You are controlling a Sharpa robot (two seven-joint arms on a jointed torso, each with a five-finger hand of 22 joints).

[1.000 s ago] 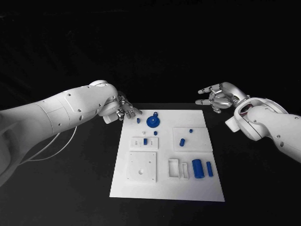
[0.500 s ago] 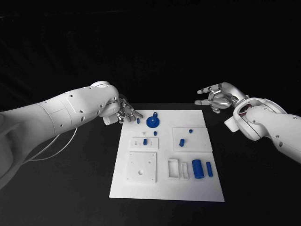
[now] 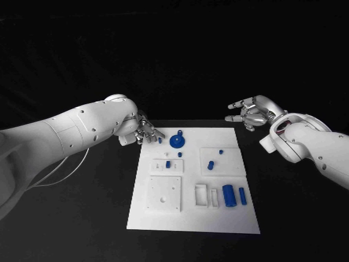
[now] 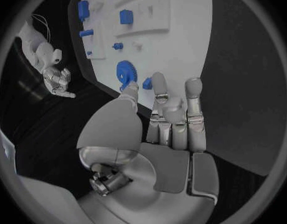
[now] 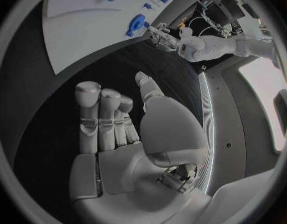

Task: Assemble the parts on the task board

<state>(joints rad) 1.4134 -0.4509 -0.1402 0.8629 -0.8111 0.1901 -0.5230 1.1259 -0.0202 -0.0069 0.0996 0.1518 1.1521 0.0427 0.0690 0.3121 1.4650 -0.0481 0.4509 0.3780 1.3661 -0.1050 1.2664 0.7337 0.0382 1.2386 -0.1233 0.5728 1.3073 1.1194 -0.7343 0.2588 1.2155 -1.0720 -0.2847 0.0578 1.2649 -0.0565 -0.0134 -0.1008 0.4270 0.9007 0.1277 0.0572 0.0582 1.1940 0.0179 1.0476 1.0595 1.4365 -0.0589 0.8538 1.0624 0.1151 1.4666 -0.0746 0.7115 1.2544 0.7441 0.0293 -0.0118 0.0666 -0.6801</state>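
Note:
The white task board [image 3: 192, 215] lies in the middle of the black table. My left hand [image 3: 145, 131] hovers at its far left corner, fingers apart and holding nothing. Just past its fingertips [image 4: 158, 79] a small blue peg [image 3: 160, 140] stands on the board, beside the blue gear [image 3: 177, 141]. In the left wrist view the peg [image 4: 147, 84] and gear [image 4: 126, 74] lie close to the fingertips, untouched. My right hand [image 3: 252, 113] hangs off the board beyond its far right corner, fingers loosely spread and empty.
Small blue pieces [image 3: 168, 164] [image 3: 211, 164] sit on white blocks mid-board. Two blue cylinders [image 3: 229, 195] [image 3: 243, 196] lie at the near right, next to a white slotted block [image 3: 200, 195] and a white square plate [image 3: 165, 192]. Black table surrounds the board.
My left hand has moved slightly to the right, toward the peg. The right hand has hardly moved.

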